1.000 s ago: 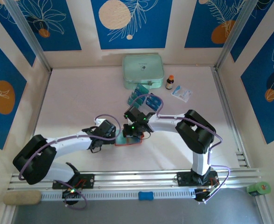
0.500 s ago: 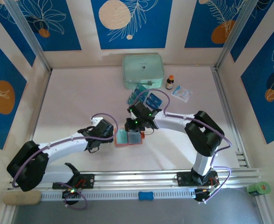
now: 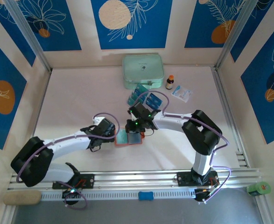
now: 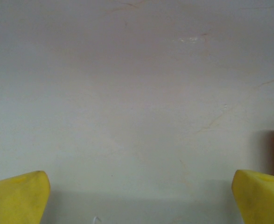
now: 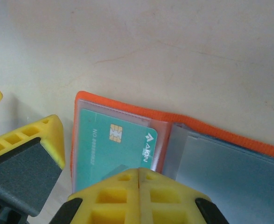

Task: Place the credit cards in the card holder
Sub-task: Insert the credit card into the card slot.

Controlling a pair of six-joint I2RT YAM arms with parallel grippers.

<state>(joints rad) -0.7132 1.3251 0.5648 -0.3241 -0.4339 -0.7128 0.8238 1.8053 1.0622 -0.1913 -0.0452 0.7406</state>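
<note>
My left arm (image 3: 69, 141) and right arm (image 3: 167, 125), white links between bulky black joints, looping purple cables (image 3: 104, 115), small green lights (image 3: 133, 124), right gripper (image 5: 139, 171) with yellow fingers (image 5: 113, 196), ribbed square cut-outs

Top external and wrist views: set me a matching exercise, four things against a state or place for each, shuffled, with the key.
Things
1. left gripper
2. right gripper
3. card holder
4. brown bottle

States or places
A. lying open on the table
B. shut
C. just right of the mint-green zip case
D. open

Pairs: 1-D, 2-B, 3-A, 4-C
</note>
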